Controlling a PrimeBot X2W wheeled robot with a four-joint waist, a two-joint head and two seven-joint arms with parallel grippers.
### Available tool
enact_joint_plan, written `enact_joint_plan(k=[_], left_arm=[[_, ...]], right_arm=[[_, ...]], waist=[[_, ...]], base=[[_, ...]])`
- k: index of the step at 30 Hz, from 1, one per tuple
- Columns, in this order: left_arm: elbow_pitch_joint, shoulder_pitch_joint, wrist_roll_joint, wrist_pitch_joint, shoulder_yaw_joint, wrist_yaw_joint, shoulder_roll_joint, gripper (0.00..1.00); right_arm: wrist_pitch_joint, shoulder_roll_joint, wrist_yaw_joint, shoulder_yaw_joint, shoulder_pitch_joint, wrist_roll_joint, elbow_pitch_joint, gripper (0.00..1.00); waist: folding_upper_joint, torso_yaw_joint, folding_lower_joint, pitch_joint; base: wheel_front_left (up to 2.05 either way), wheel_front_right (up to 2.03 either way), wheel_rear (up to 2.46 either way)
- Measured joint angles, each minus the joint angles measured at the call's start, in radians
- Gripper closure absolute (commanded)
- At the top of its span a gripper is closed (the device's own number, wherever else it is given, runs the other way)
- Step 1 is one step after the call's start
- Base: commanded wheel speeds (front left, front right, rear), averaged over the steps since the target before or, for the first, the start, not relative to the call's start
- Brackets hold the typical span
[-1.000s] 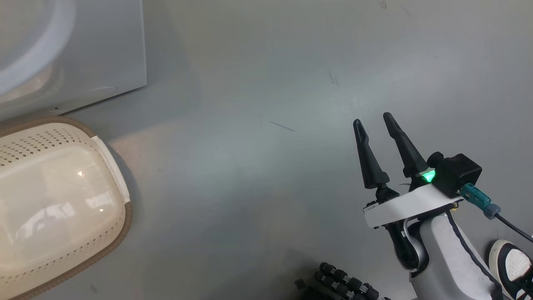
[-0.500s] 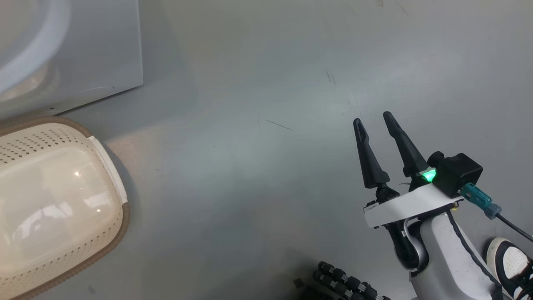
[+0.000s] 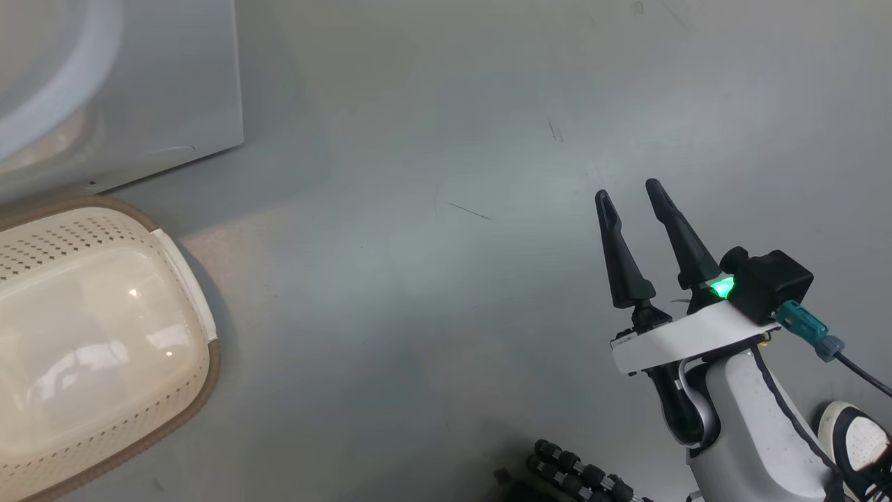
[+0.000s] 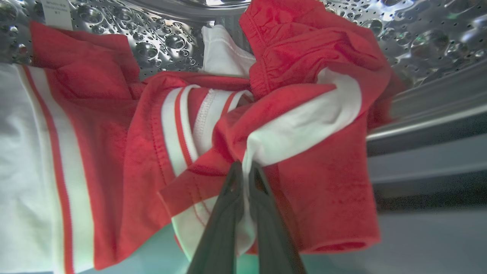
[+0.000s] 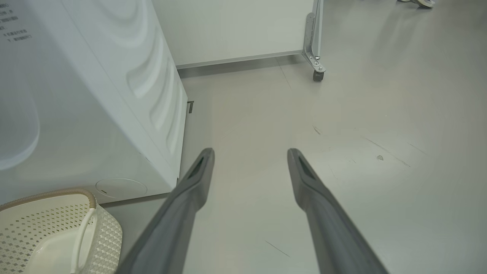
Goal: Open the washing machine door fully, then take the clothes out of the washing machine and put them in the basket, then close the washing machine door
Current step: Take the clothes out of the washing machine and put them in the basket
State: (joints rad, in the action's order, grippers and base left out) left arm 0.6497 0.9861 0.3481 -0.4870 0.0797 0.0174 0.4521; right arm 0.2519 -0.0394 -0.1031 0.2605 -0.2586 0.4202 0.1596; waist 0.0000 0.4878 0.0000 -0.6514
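Washing machine: a white box at the upper left of the head view, with its lower corner on the grey floor. In the right wrist view it stands on the left, and its side panel is pressed with wave shapes.
Basket: cream with small holes and a brown rim. It sits on the floor at the lower left of the head view, just in front of the washing machine, and its glossy bottom reflects the lights.
Clothes: they are inside the washing machine, heaped in its steel drum in the left wrist view. White cloth with red stripes is on the left, and crumpled red cloth with white bands is in the middle and on the right.
Left gripper: it rises from the bottom middle of the left wrist view. Its two dark fingers are pressed together, pinching a white fold of the clothes.
Right gripper: it is at the lower right of the head view, well apart from the basket. Its fingers are spread, with nothing between them, above bare floor.
Shoe: a person's black and white shoe at the bottom right corner of the head view.
Wheel: a small caster under a white panel, at the top of the right wrist view behind the washing machine.
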Motion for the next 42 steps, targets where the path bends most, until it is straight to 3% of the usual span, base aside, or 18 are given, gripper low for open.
enact_joint_plan(k=[11, 24, 42], left_arm=[[0.051, -0.019, 0.004, 0.129, -0.025, 0.043, -0.086, 1.00], [0.084, -0.117, 0.012, 0.266, -0.083, 0.085, -0.178, 1.00], [0.086, -0.326, 0.031, 0.417, -0.183, 0.103, -0.260, 1.00]], right_arm=[[0.000, 0.000, 0.000, -0.034, 0.000, -0.018, 0.009, 0.00], [0.000, -0.002, 0.000, -0.058, 0.001, -0.056, 0.034, 0.00], [0.000, -0.021, -0.002, -0.068, 0.045, -0.080, 0.084, 0.00]], waist=[[0.0000, -0.040, 0.0000, 0.057], [0.0000, -0.139, 0.0000, 0.141], [0.0000, -0.276, -0.0001, 0.297]], base=[[0.00, 0.00, 0.00], [0.00, 0.00, 0.00], [0.00, 0.00, 0.00]])
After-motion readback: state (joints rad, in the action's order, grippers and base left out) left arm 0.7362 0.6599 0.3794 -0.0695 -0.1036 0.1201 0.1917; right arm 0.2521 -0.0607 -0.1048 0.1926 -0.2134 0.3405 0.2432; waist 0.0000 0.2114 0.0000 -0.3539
